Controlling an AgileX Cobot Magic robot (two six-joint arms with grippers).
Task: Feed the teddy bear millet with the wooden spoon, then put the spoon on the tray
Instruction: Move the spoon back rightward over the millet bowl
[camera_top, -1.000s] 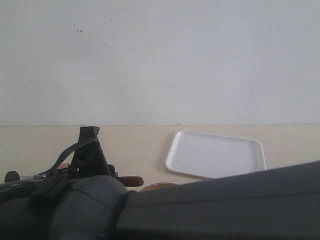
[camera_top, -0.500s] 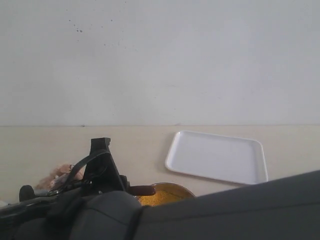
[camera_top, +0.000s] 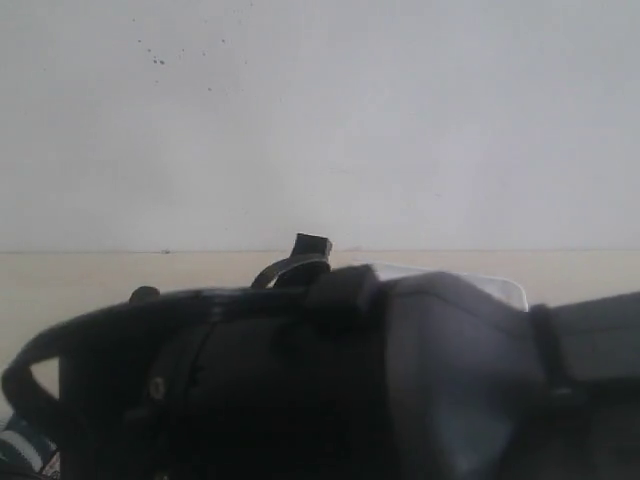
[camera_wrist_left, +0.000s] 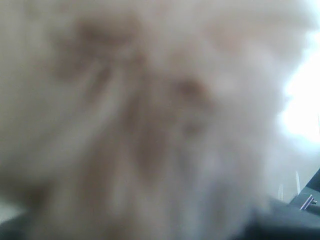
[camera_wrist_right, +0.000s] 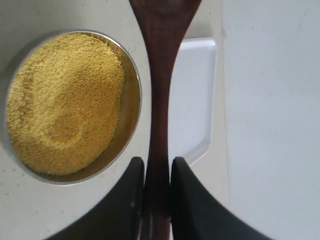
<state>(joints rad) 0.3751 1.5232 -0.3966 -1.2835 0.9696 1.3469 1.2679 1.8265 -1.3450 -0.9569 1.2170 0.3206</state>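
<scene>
My right gripper (camera_wrist_right: 157, 167) is shut on the thin handle of the dark wooden spoon (camera_wrist_right: 162, 75). The spoon's bowl end runs out of the right wrist view, so its contents are hidden. Beside the handle stands the round metal bowl (camera_wrist_right: 131, 120), heaped with yellow millet (camera_wrist_right: 65, 105). Beyond the spoon lies the white tray (camera_wrist_right: 192, 100). Blurred light-brown fur of the teddy bear (camera_wrist_left: 150, 110) fills the left wrist view and hides the left jaws. A bit of its striped shirt (camera_top: 22, 448) shows in the exterior view.
A big dark arm (camera_top: 400, 380) fills the lower half of the exterior view and hides the bowl, the spoon and most of the tray; only one tray corner (camera_top: 503, 290) shows. A pale wall (camera_top: 320, 120) rises behind the beige table (camera_top: 80, 275).
In the exterior view the dark arm has risen and swung right. It now covers the bowl, the spoon's end and nearly all of the tray.
</scene>
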